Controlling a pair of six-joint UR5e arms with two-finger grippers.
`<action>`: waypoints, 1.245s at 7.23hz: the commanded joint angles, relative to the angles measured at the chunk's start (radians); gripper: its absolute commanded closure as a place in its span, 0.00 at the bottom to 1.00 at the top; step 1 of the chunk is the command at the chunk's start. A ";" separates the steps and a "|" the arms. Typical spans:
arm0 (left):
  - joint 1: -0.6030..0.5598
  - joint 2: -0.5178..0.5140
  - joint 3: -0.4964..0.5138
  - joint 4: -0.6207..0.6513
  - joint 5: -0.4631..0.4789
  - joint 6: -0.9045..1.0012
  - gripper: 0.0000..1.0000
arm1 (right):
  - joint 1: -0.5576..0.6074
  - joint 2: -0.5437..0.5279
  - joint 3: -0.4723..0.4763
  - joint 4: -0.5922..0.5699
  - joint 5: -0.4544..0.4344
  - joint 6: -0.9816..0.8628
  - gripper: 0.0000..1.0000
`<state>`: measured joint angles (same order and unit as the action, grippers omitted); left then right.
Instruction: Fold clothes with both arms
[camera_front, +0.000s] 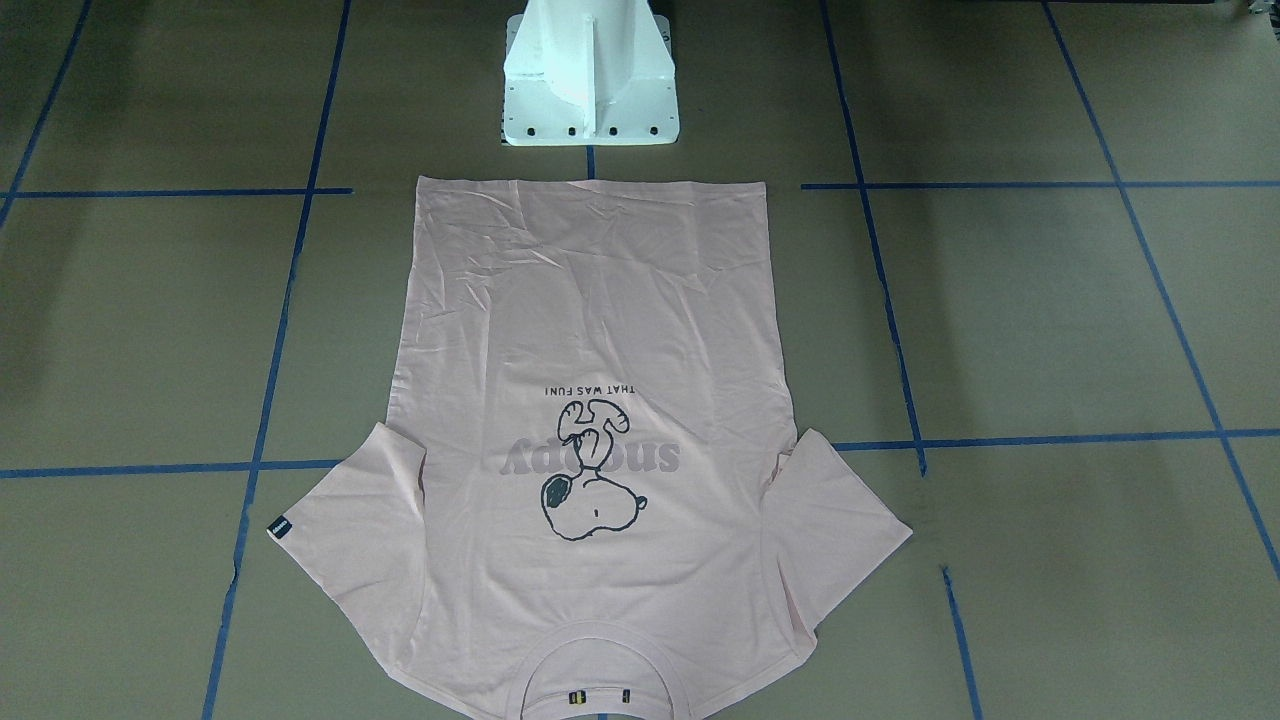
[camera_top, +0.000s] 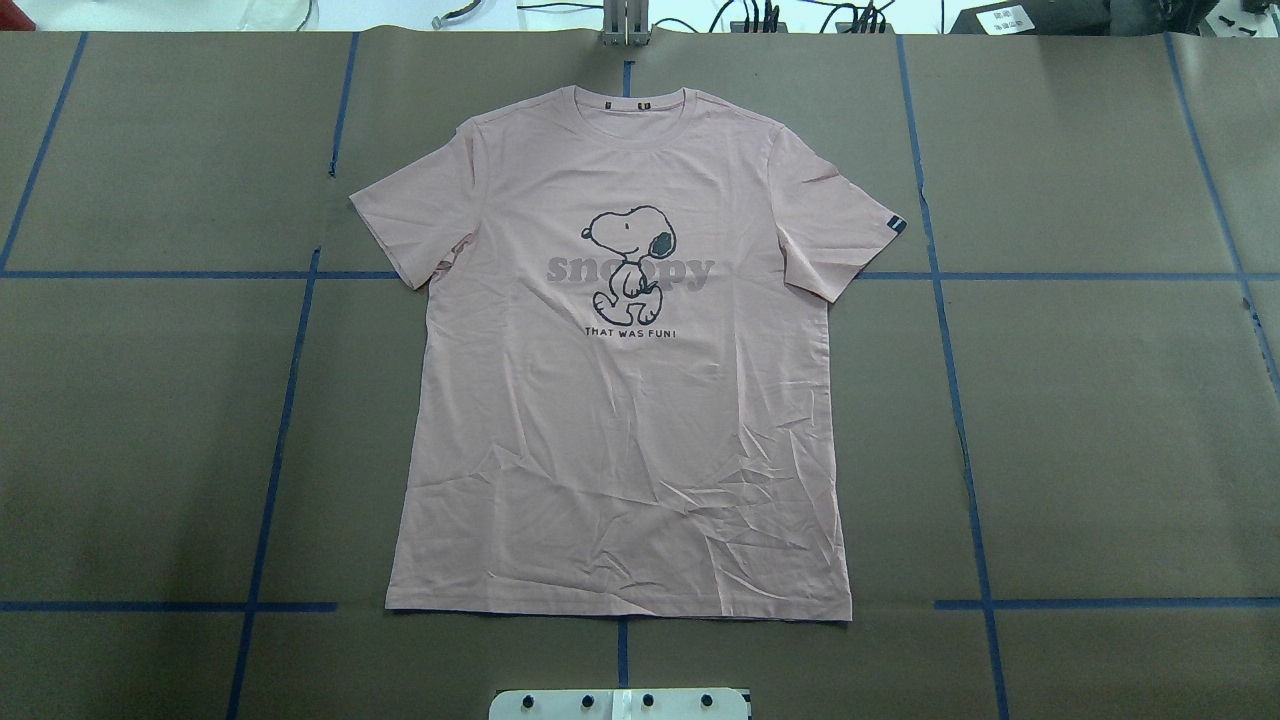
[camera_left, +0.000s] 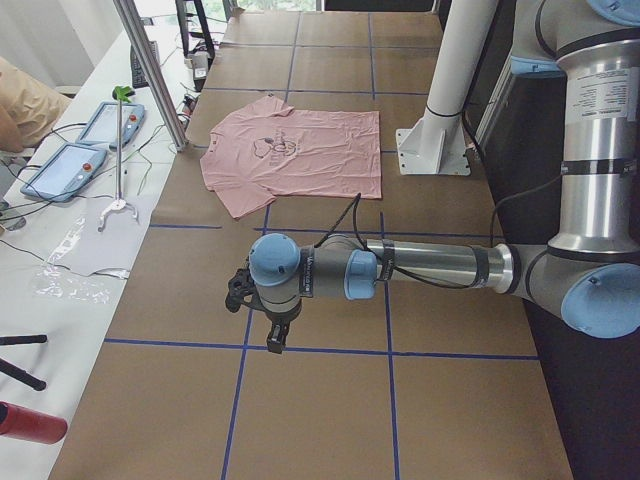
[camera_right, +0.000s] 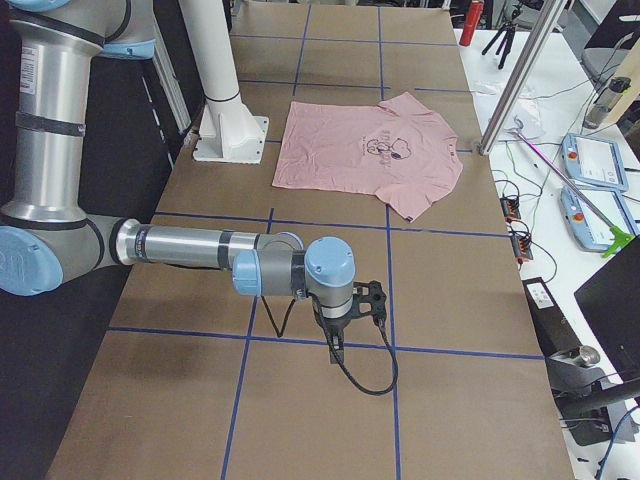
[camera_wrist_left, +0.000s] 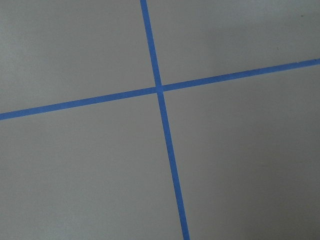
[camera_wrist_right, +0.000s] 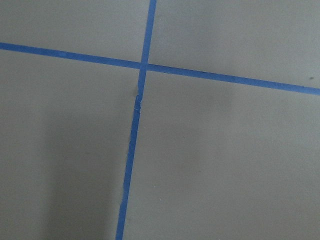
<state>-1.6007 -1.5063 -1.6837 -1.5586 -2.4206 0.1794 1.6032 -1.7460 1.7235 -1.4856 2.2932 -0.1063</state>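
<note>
Furthest out on the robot's left, the left arm reaches level over bare bench, and the left hand hangs fingers-down above a crossing of blue tape lines. It shows only from the side, so I cannot tell how far it is open; nothing can be seen in it. It is well apart from the cloth, with open brown surface all around.

Moving inward, the pink T-shirt lies flat and print-up in the middle of the bench. Its left sleeve is spread outward, its tip near a tape line. The collar sits at the far edge, away from the robot. The body's side edges run nearly straight down to the hem, which lies just short of the white pedestal, apart from it. The lower half is creased. The right sleeve is spread too, with a small dark tag at its cuff.

Beyond that sleeve the bench is bare brown surface crossed by tape. Out there the right arm reaches level, and the right hand points down over another tape crossing, well clear of the shirt. Whether its fingers are apart or closed I cannot tell; no cloth is seen in it.
</note>
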 joint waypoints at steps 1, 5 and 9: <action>0.002 0.000 -0.002 -0.017 0.002 0.005 0.00 | -0.008 0.002 0.014 0.001 0.006 0.000 0.00; 0.008 -0.003 0.007 -0.142 0.023 0.003 0.00 | -0.103 0.139 0.030 0.005 0.002 0.013 0.00; 0.008 -0.183 0.114 -0.666 0.017 -0.026 0.00 | -0.103 0.224 -0.064 0.218 0.041 0.025 0.00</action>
<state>-1.5926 -1.6039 -1.6371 -2.0644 -2.3985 0.1635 1.4996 -1.5431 1.6915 -1.3114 2.3064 -0.0885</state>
